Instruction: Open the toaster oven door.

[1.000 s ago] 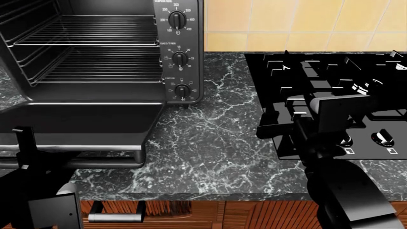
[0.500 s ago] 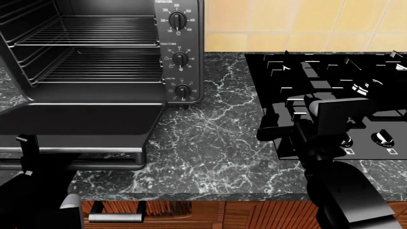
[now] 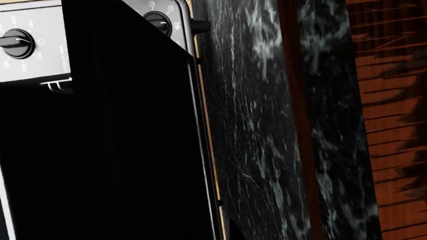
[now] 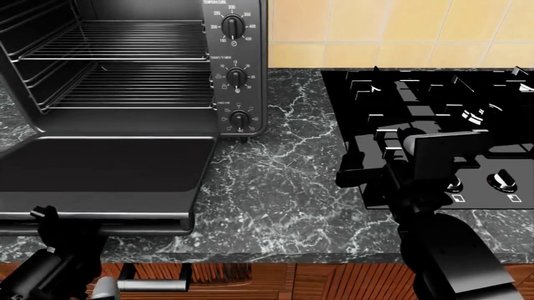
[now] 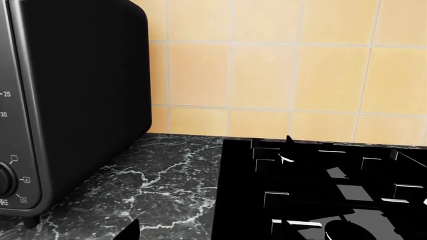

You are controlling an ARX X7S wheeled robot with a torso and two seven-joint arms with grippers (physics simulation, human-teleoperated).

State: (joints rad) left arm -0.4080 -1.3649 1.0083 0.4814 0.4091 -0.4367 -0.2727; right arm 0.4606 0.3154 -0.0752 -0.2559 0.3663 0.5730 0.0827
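Jaws: can't tell on either gripper, L gripper [image 4: 50, 219] by door [image 4: 109, 165] handle at 7 o'clock, door down flat, toaster oven [image 4: 237, 62] open, R gripper [image 4: 367, 165] over stovetop [image 4: 442, 94] at 3.

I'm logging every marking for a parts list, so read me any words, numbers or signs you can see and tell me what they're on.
"200", "300", "400" around the top knob of the toaster oven; the rest of that ring is too small to read.
"25" and "30" on the oven's panel in the right wrist view.
Headings above each knob: too blurred.
Icons around the bottom knob: too small.
Square symbols below the stovetop knobs: unreadable.
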